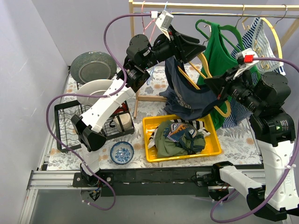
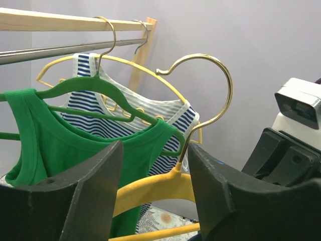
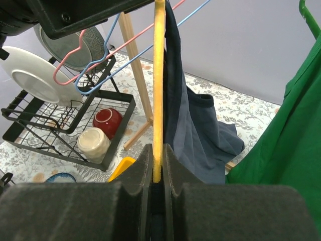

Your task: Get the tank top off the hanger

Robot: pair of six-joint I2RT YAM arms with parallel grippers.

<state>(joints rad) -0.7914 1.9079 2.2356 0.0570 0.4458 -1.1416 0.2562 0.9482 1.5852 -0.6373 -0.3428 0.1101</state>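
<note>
A navy tank top hangs bunched from a yellow hanger, held off the rail above the table. My right gripper is shut on the hanger's thin yellow edge, with the navy tank top draped just right of it. The right gripper pinches the edge tightly. My left gripper is open, its jaws on either side of the hanger's yellow neck below the gold hook, not touching it. In the top view the left gripper sits at the top of the tank top.
A green tank top and a striped top hang on the wooden rail. A yellow tray of clothes lies below. A dish rack, plates and a blue bowl are at the left. Pink and blue hangers hang nearby.
</note>
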